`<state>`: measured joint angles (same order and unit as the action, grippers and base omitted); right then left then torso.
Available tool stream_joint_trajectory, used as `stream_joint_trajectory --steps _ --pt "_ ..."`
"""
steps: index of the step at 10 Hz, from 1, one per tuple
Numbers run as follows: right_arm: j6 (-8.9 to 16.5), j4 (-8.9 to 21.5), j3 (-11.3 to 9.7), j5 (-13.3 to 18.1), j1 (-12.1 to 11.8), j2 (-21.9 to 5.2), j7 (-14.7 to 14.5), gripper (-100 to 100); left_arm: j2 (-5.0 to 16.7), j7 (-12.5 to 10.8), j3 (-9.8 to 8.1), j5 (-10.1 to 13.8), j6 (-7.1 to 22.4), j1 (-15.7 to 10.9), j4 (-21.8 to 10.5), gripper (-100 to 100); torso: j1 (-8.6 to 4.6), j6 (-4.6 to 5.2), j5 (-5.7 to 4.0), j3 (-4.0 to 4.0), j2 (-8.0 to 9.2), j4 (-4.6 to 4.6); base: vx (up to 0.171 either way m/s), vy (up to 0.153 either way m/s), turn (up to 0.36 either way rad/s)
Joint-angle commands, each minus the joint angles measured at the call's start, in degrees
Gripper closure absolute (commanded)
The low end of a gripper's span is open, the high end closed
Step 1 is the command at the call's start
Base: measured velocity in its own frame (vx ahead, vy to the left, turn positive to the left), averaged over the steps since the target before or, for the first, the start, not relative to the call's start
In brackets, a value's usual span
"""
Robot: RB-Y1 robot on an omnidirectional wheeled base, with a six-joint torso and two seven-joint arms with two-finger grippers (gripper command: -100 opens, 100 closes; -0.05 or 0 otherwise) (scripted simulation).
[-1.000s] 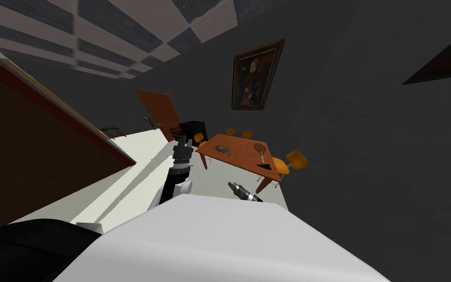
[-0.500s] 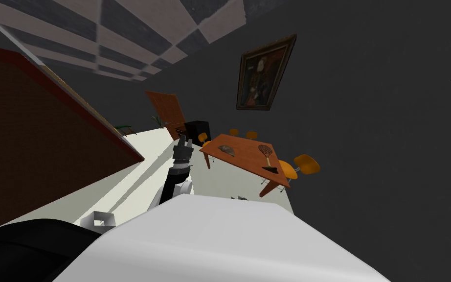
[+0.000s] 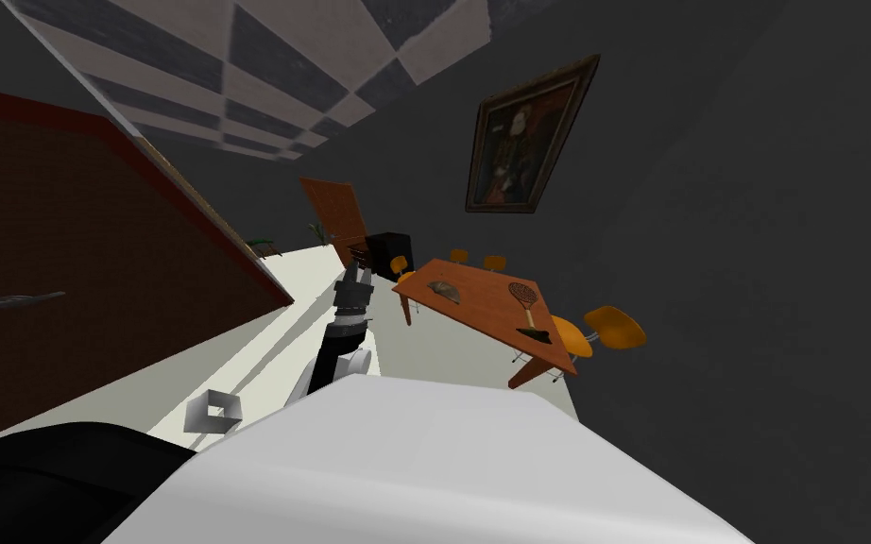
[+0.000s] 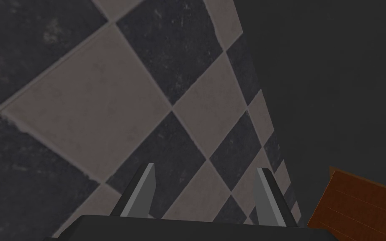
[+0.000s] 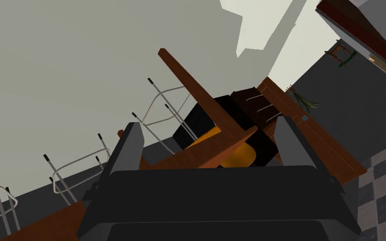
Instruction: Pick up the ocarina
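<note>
Since the ocarina [image 3: 443,291], which we take to be the small brownish wedge lying on the tabletop [image 3: 486,307], looks light, rigid and probably brittle, we would pinch it gently across its thicker body. The head view shows it from above, while the right wrist view looks under the table. The left hand [image 4: 205,167] and the right hand [image 5: 209,122] both have their fingers apart, empty.

A small dark ocarina [image 3: 535,334] lies on the brown table [image 3: 481,300] near its corner.

Both spread: left hand [image 4: 204,169], right hand [image 5: 209,122]
</note>
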<state>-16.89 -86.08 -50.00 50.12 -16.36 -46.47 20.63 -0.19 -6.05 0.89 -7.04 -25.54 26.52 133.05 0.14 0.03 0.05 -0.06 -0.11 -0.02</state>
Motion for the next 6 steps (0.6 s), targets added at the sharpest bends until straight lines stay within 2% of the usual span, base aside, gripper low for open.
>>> stream_joint_trajectory --steps 1,2,3,4,5,6 --pt "-0.89 2.45 0.21 0.33 -0.49 -0.08 -0.87 -100 0.00 0.00 0.00 0.00 0.00 0.00 0.00 0 0.00 0.00 0.00 0.00 0.00 0.00 0.018 0.017 -0.024" --pt "-0.89 2.45 0.21 0.33 -0.49 -0.08 -0.87 -100 0.00 0.00 0.00 0.00 0.00 0.00 0.00 0 -0.08 0.01 -0.01 0.03 0.05 0.01 0.005 0.000 -0.018" --pt "-0.44 4.60 -2.61 3.12 0.22 -2.78 -0.14 -100 0.00 0.00 0.00 0.00 0.00 0.00 0.00 0 -0.14 0.01 -0.03 0.06 0.11 0.03 0.032 0.033 0.268" --pt "-0.44 6.66 -2.61 3.12 0.22 -2.78 -0.14 -100 0.00 0.00 0.01 0.00 0.00 -0.01 0.00 0 -0.07 -0.05 -0.01 0.03 0.03 0.02 0.040 0.023 0.089" --pt "-0.04 9.52 -4.19 5.31 0.93 -4.75 0.58 -100 0.00 0.00 0.00 0.00 0.00 0.00 0.00 0 -0.09 0.01 -0.02 0.00 0.01 0.00 0.048 0.036 0.174" --pt "-0.04 10.88 -5.38 5.89 0.93 -5.43 0.58 -100 0.00 0.00 0.00 0.00 0.00 0.00 0.00 0 -0.05 -0.03 -0.01 -0.02 -0.04 0.00 0.044 0.038 0.101"
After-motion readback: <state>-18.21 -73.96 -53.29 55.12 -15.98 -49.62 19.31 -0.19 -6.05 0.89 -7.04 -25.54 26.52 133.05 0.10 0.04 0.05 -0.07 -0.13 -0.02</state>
